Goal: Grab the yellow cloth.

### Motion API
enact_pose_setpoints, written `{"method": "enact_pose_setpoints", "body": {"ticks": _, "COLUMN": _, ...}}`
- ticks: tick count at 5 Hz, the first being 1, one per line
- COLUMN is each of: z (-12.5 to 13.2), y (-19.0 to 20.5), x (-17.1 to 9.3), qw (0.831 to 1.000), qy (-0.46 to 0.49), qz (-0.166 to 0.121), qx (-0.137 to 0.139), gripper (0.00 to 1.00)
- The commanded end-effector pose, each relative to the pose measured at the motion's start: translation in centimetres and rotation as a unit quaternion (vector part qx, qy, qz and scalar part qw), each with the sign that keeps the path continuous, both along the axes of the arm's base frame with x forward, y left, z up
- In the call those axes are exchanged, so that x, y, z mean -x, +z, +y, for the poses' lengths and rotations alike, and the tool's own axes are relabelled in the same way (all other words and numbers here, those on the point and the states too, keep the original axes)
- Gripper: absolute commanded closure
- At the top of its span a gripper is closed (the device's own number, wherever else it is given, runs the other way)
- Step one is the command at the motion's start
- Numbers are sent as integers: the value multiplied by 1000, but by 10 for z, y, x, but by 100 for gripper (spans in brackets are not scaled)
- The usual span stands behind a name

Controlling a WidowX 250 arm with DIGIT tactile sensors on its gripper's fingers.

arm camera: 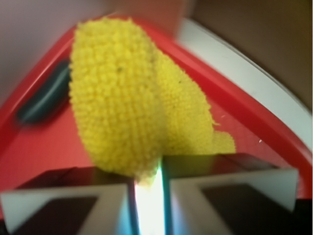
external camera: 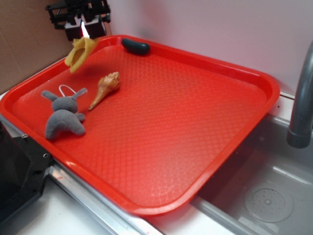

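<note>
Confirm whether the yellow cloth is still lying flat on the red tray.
No. The yellow cloth hangs in the air, pinched by the gripper above the red tray's back corner.

Quick count from my side: 1 yellow cloth, pinched in my 1 gripper. 1 red tray w/ 3 loose items on it: 1 grey plush toy, 1 tan spiral seashell, 1 dark oblong obj at the far rim. Beside the tray, 1 sink and 1 grey faucet pipe.
</note>
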State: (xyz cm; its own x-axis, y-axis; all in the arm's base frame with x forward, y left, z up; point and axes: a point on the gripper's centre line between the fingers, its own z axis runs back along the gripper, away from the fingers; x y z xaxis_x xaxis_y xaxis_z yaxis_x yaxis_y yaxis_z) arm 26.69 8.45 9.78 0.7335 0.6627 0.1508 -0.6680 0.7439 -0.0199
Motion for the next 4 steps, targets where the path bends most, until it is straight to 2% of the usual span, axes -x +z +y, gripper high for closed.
{"method": "enact_pose_setpoints", "body": {"ticks": 1, "z": -37, "y": 71, "x": 26, "qw": 959, "qy": -284, "qz": 6, "qx": -13, "gripper": 100}}
{"method": "enact_pose_setpoints", "body": {"ticks": 2, "z": -70, "y": 87, "x": 46, "qw": 937, "qy": -351, "qz": 8, "qx": -5, "gripper": 100}}
{"method": "enact_pose_setpoints", "body": {"ticks": 3, "z": -90, "y": 96, "x": 66, "qw": 929, "qy": -369, "qz": 16, "qx": 18, "gripper": 100}}
{"method": "enact_pose_setpoints", "body": {"ticks": 4, "z": -92, "y": 95, "x": 69, "qw": 940, "qy": -341, "qz": 22, "qx": 5, "gripper": 100}}
